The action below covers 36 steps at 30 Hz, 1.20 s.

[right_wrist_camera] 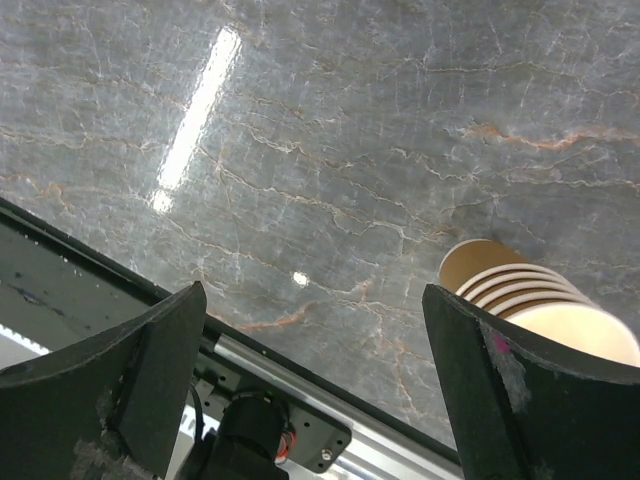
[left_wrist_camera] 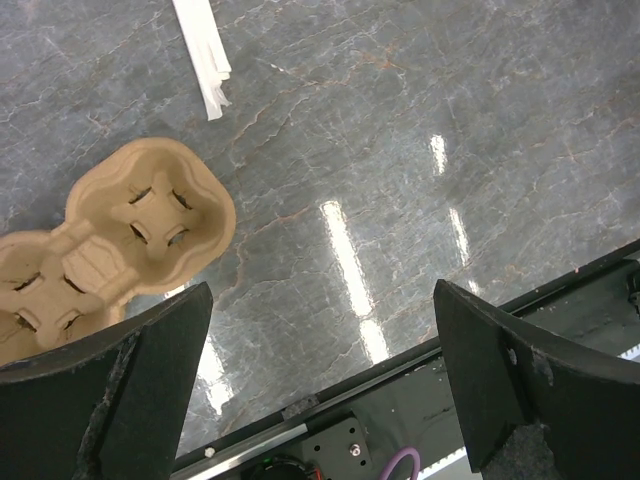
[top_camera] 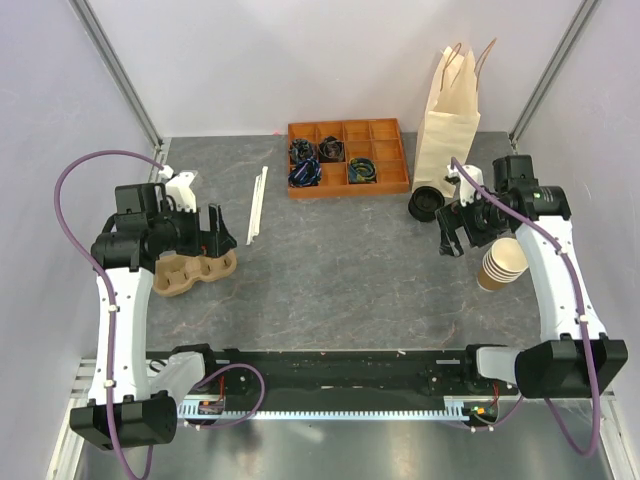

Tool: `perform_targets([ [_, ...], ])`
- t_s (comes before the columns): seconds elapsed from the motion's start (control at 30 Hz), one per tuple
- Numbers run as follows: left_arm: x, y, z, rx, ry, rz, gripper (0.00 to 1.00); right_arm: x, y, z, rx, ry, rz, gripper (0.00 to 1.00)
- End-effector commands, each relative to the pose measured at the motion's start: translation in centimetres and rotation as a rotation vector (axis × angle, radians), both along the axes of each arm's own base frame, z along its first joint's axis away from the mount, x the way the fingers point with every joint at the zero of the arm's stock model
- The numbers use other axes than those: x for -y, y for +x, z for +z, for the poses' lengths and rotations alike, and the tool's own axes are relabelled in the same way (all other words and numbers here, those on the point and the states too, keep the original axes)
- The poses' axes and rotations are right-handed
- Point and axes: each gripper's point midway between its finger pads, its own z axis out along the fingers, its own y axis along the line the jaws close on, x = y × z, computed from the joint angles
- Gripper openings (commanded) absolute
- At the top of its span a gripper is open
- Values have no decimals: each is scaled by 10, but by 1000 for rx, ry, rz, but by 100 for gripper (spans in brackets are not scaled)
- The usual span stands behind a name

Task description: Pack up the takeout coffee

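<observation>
No tan cup with a black lid shows plainly. A round black lid-like thing (top_camera: 428, 203) stands at the foot of the upright paper bag (top_camera: 447, 115); I cannot tell whether a cup is under it. My right gripper (top_camera: 449, 237) is open and empty just in front of it, left of a stack of lidless tan cups (top_camera: 501, 264). In the right wrist view the open gripper (right_wrist_camera: 312, 295) hangs over bare table with the stack (right_wrist_camera: 530, 300) at its right finger. My left gripper (top_camera: 219, 238) (left_wrist_camera: 322, 300) is open and empty above the pulp cup carrier (top_camera: 193, 272) (left_wrist_camera: 120, 235).
An orange compartment tray (top_camera: 388, 150) with small dark items sits at the back centre. White wrapped straws (top_camera: 257, 203) (left_wrist_camera: 203, 50) lie left of it. A black rail (top_camera: 330, 365) runs along the near edge. Walls and metal posts close in the sides and back.
</observation>
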Motion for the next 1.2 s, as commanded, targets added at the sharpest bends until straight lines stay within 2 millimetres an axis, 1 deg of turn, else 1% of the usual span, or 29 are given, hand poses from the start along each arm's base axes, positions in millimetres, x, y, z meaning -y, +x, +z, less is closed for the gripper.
perform_targets([
  [0.0, -8, 3, 8, 25, 31, 38, 100, -2, 8, 25, 36, -6, 84, 98],
  [0.07, -9, 4, 10, 20, 33, 53, 100, 1, 10, 31, 47, -20, 98, 98],
  [0.1, -9, 4, 14, 30, 32, 53, 100, 5, 12, 32, 44, -27, 91, 98],
  [0.17, -10, 5, 15, 22, 32, 68, 100, 12, 13, 36, 50, -49, 102, 98],
  [0.2, -12, 7, 17, 22, 29, 87, 100, 20, 14, 34, 37, -54, 89, 98],
  [0.23, -13, 8, 17, 18, 32, 99, 100, 25, 10, 33, 14, -56, 91, 98],
  [0.27, -14, 9, 17, 13, 28, 107, 100, 31, 11, 37, 18, -64, 88, 98],
  [0.3, -13, 10, 18, 10, 19, 118, 100, 44, 11, 35, 9, -74, 87, 98],
  [0.33, -11, 10, 19, 8, 6, 111, 100, 51, 5, 34, -21, -75, 84, 98],
  [0.37, -9, 10, 19, 4, -6, 104, 100, 59, 5, 38, -17, -84, 77, 98],
  [0.4, -6, 10, 18, 0, -19, 93, 100, 74, 6, 34, -30, -101, 47, 98],
  [0.47, 2, 7, 19, 5, -52, 59, 100, 99, 1, 31, -47, -177, 14, 98],
  [0.53, 11, 4, 23, 27, -80, 0, 100, 116, -6, 27, -67, -243, 18, 98],
  [0.67, 23, 1, 31, 57, -125, -69, 100, 144, -16, 21, -100, -271, -45, 98],
  [0.83, 28, 1, 28, 36, -157, -89, 100, 160, -16, 17, -135, -218, -169, 98],
  [0.87, 29, 1, 28, 32, -164, -91, 100, 165, -16, 11, -161, -189, -220, 98],
  [0.9, 31, 0, 29, 32, -174, -100, 100, 166, -15, 9, -170, -161, -243, 93],
  [0.97, 33, 1, 33, 34, -187, -109, 100, 167, -15, 5, -193, -124, -296, 89],
  [1.0, 35, 1, 34, 33, -197, -119, 100, 166, -15, 5, -193, -112, -309, 85],
  [1.17, 38, 6, 42, 37, -221, -131, 100, 161, -23, -1, -221, -93, -339, 77],
])
